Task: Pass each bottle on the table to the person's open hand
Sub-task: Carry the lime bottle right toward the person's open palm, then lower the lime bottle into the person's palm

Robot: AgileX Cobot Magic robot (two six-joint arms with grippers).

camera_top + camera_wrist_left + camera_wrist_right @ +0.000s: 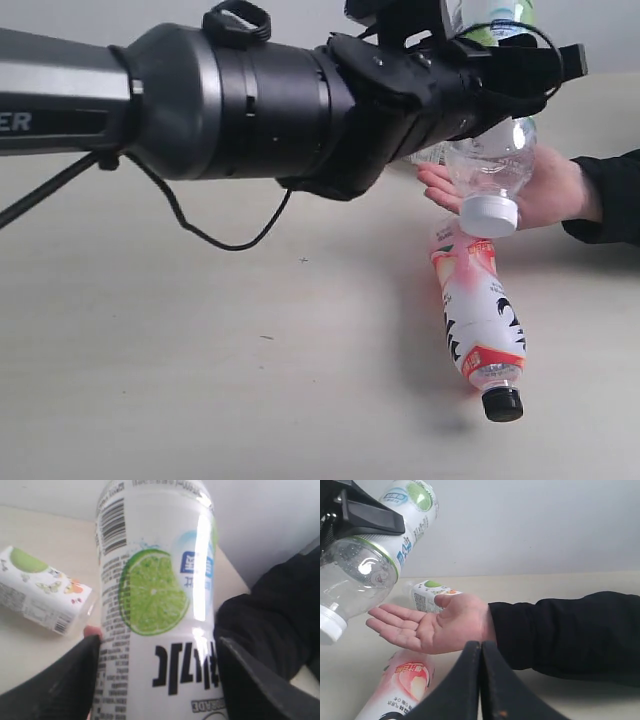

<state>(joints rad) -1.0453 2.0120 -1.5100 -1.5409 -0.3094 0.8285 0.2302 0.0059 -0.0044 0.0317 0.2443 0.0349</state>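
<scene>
Progress, as I judge it: handover no. 1 is underway and nothing is delivered yet.

The table [200, 380] has at least 2 bottles left on it. The left gripper [157, 641] is clamped round the body of the lime-label bottle [495, 170], w/ a finger on each side of the label. It holds the bottle off the table, tilted cap-down, just off the fingertips of the person's open hand [435, 625]. The bottle isn't released. Can't tell if it's touching the palm.

The right gripper [481, 670] has its fingers pressed together and is empty, near the person's forearm.

To do: let go of this one, then fetch the rest.
- The pink-white bottle [480, 320] lies on its side just below the hand in the ext. view, black cap [502, 403] pointing away from it.
- The short white-labelled bottle [40, 597] lies on its side beyond the hand.
- A 4th bottle isn't clearly visible.

Held bottle: clear plastic, looks empty. It has a white wrap w/ a green lime slice, barcode and blue logo, plus a white cap [490, 215].
</scene>
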